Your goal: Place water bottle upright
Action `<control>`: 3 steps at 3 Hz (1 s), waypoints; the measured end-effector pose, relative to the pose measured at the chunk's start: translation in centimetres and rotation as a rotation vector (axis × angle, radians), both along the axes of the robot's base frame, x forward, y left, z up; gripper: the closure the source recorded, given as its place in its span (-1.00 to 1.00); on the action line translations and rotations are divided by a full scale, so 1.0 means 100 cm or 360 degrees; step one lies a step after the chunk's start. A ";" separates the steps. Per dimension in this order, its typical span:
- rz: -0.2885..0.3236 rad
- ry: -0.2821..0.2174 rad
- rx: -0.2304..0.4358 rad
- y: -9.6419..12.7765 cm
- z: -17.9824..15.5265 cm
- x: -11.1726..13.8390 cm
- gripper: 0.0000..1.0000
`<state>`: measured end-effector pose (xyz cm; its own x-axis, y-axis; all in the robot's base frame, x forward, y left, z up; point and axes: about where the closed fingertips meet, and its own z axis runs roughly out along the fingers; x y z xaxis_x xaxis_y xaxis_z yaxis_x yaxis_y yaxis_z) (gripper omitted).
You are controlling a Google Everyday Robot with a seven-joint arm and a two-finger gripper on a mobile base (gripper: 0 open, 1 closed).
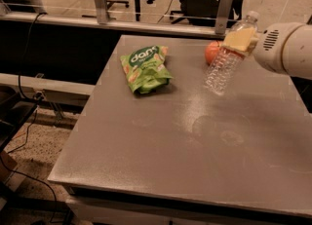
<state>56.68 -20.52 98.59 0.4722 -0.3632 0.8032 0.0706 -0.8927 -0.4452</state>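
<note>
The water bottle [222, 68] is clear ribbed plastic with a white cap. It hangs tilted over the far right of the table, cap up and to the right, base down and to the left. My gripper [240, 40], with yellowish pads, comes in from the right on a white arm [285, 48]. It is shut on the bottle's upper part near the neck. The bottle's label band is hidden by the pads. I cannot tell whether the base touches the table.
A green snack bag [145, 68] lies at the far left of the grey table [161, 141]. An orange-red round fruit [211, 52] sits just behind the bottle. Metal posts and office chairs stand beyond the table's far edge.
</note>
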 end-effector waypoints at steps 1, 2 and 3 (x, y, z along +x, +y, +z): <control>0.0002 0.0004 -0.0005 0.000 0.000 0.000 1.00; 0.0008 -0.0029 -0.0032 0.001 0.002 0.000 1.00; 0.0060 -0.0130 -0.0099 0.001 0.007 0.003 1.00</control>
<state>56.96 -20.43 99.32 0.4167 -0.2948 0.8599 0.1384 -0.9143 -0.3806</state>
